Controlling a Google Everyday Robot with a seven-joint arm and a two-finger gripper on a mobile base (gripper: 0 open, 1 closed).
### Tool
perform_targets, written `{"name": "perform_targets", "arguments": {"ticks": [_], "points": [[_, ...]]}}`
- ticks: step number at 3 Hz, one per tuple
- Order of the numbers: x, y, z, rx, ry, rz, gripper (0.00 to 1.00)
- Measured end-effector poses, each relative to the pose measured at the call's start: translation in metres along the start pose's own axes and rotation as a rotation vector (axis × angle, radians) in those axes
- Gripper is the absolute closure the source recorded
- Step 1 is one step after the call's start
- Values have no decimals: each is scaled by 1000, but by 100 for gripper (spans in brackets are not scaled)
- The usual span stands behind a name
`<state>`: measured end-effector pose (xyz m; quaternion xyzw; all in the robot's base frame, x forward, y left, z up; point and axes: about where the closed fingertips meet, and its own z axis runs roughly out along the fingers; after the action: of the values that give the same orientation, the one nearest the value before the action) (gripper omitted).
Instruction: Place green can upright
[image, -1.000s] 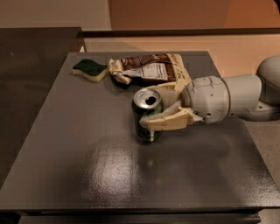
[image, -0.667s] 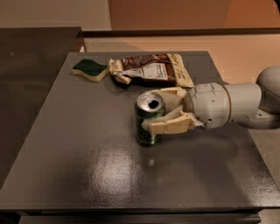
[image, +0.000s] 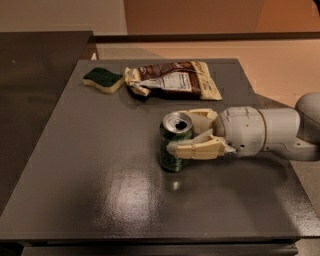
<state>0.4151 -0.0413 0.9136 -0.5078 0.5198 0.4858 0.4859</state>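
Observation:
The green can (image: 173, 152) is upright near the middle of the dark table (image: 100, 200), its silver top with the opening facing up. Its base looks to be at the table surface. My gripper (image: 180, 132) reaches in from the right and is opening around the can. One cream finger (image: 196, 148) crosses the can's front side and the other finger (image: 201, 116) lies behind it. The white wrist (image: 245, 131) extends to the right edge.
A green-topped yellow sponge (image: 103, 80) lies at the table's back left. A brown and cream snack bag (image: 172, 81) lies flat at the back middle. The table's right edge runs under my arm. A darker counter (image: 35, 85) adjoins on the left.
The gripper and the can have shifted slightly right and down toward the table surface. The can stays upright in the fingers. Sponge and bag have not moved.

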Motion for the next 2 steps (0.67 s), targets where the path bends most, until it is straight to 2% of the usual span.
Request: {"name": "perform_targets", "arguments": {"ticks": [2], "points": [[12,0,-1,14,0,33,36]]}}
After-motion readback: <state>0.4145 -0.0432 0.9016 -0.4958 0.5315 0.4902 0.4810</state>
